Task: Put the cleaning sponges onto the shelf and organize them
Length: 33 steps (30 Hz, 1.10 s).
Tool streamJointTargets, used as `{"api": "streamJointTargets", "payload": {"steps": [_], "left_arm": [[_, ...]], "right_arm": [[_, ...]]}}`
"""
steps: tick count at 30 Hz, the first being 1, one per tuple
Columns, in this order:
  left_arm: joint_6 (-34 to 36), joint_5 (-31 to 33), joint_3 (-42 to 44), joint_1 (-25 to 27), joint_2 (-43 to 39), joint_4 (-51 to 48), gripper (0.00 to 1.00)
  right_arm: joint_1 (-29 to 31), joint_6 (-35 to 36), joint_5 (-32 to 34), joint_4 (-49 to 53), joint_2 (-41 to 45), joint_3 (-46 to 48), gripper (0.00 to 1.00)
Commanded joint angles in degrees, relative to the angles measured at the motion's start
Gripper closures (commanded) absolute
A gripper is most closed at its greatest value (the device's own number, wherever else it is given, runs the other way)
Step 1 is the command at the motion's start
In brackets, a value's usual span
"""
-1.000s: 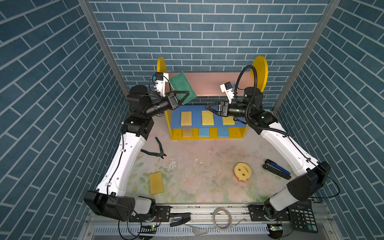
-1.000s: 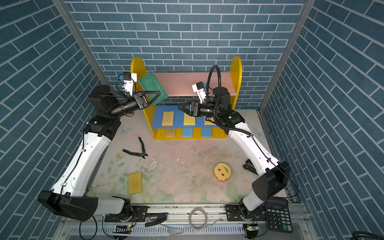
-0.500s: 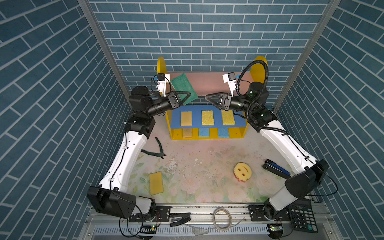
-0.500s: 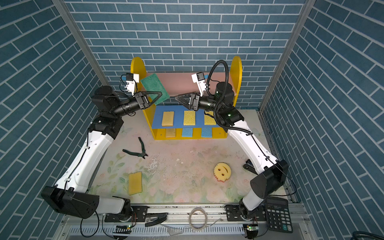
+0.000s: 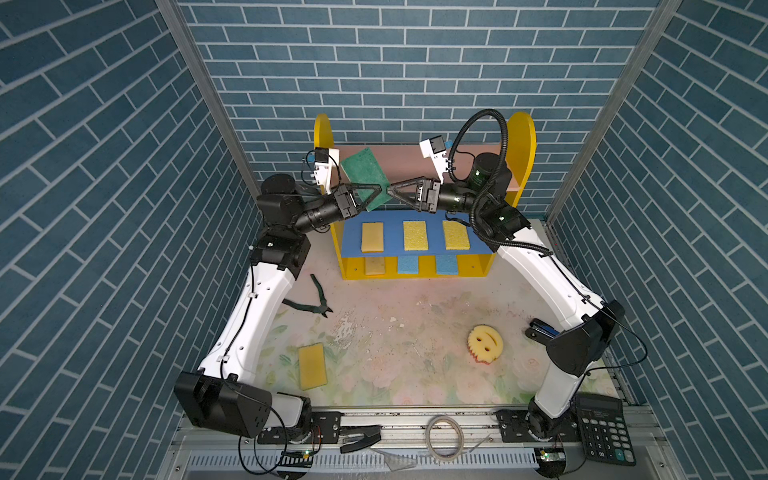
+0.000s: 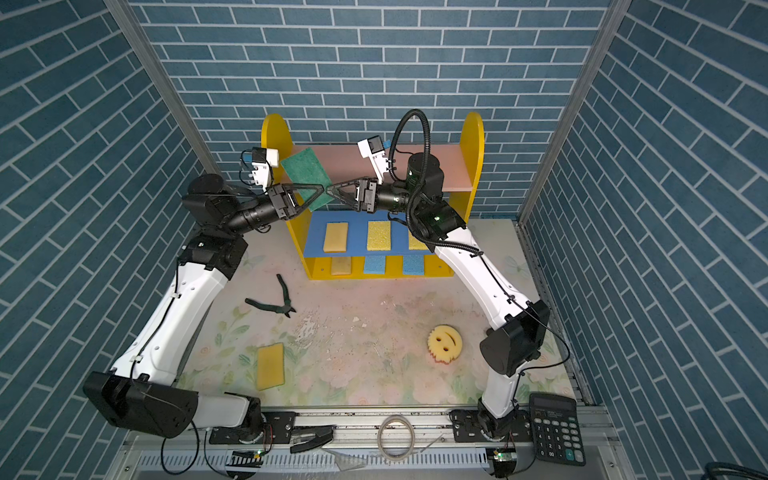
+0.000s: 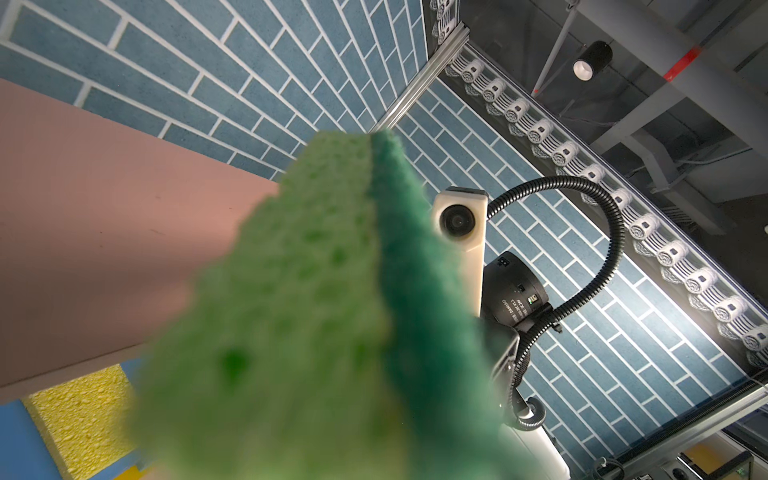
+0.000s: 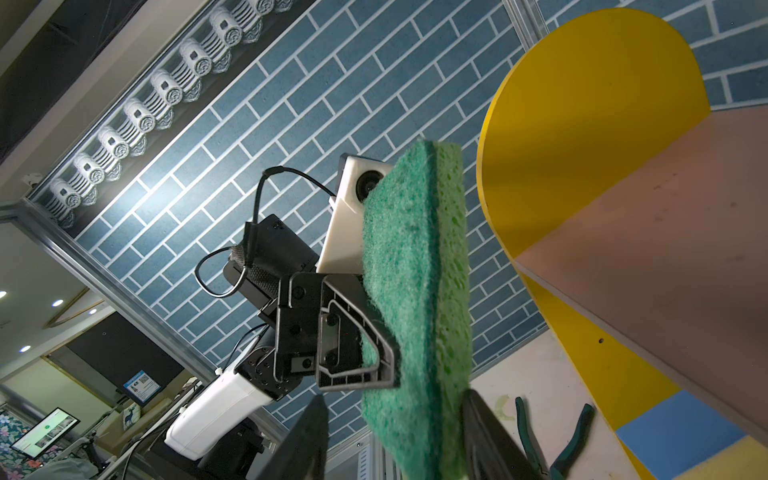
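Green-topped rectangular foam sponge [image 5: 363,170] hangs tilted in the air at the upper centre of both top views. It is in front of the pink top board [image 5: 415,164] of the small three-tier wooden shelf [image 5: 524,141] and not resting on it. The left claw [image 5: 376,190] is clamped on the sponge's lower edge. The right wrist view shows one of its black fingers [image 8: 388,365] pressed against the dark scouring face. The right claw [image 5: 392,192] points in from the right of the frame, nearly tip to tip with the left one. Its jaws are apart and straddle the sponge's lower end, one finger on each side of the foam at the bottom of the right wrist view. One finger seems to touch the pale side, though the blur that close leaves it uncertain.

Three yellow sponges [image 5: 415,235] lie on the blue middle board [image 5: 392,245]. One tan sponge [image 5: 375,265] and two light blue sponges [image 5: 408,264] sit on the yellow base. A flat yellow sponge [image 5: 312,365] at lower left and a round smiley-face sponge [image 5: 485,343] at lower right lie on the tabletop [image 5: 395,332].

This looks like a mid-air handover or regrip, ahead of laying the green sponge on the pink board. Next, the right claw should probably close firmly on the free end before the left one lets go. Soft foam squashes, so a shallow pinch could slip.
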State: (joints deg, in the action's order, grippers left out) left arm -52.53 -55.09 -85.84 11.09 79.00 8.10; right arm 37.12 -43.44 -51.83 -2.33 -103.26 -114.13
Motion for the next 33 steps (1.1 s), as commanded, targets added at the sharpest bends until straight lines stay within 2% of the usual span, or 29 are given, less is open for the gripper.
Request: {"api": "streamJointTargets", "payload": {"steps": [1,3,6,7,9,11,13,18,20,22,25,27,30,33], "left_arm": [[-2.60,-2.30,1.22,-0.02,-0.88,5.56,0.97],[-2.64,-2.39,1.35,-0.02,-0.69,5.54,0.97],[-3.77,-2.48,1.73,-0.02,-0.53,7.34,0.97],[-4.11,-2.72,1.67,-0.02,-0.43,7.90,0.97],[-4.16,-3.01,1.09,-0.02,0.04,7.76,0.96],[-4.40,-3.31,0.64,-0.06,0.44,7.69,0.90],[-4.45,-3.26,0.45,-0.23,0.63,7.52,0.78],[-4.42,-1.01,0.34,-2.21,-0.40,6.58,0.64],[-3.43,2.04,2.03,-3.61,-2.83,6.17,0.52],[2.89,7.29,2.94,-4.90,-6.50,-0.72,0.43],[15.78,17.55,2.34,-5.20,-11.89,-15.73,0.39],[21.44,24.19,2.40,-5.25,-15.14,-22.05,0.39],[26.35,32.26,3.84,-5.29,-20.03,-26.85,0.38],[28.79,36.66,5.88,-5.29,-23.95,-28.20,0.37]], "right_arm": [[1.30,0.38,-0.52,1.15,-1.45,-3.17,0.54],[1.52,0.22,-0.92,1.57,-2.07,-3.60,0.64],[1.64,-0.73,-0.84,1.97,-2.81,-3.98,0.67],[1.64,-1.02,-0.81,1.98,-3.02,-4.00,0.71],[1.72,-1.28,-0.72,1.84,-3.13,-3.87,0.86],[1.68,-1.63,-0.14,1.38,-3.09,-3.81,0.98],[1.73,-2.54,-0.02,0.19,-3.25,-4.01,1.00],[1.73,-2.82,0.36,2.66,-4.98,-9.17,1.00],[1.73,-1.32,2.57,4.55,-5.11,-10.55,1.00],[1.72,0.88,6.38,7.00,-5.02,-11.55,1.00],[1.73,2.56,12.80,10.89,-5.98,-14.11,1.00],[1.73,2.83,16.93,13.99,-7.88,-17.33,1.00],[1.73,0.80,20.84,16.13,-11.78,-22.91,1.00],[1.68,-2.45,23.26,16.98,-16.13,-28.69,1.00]]}}
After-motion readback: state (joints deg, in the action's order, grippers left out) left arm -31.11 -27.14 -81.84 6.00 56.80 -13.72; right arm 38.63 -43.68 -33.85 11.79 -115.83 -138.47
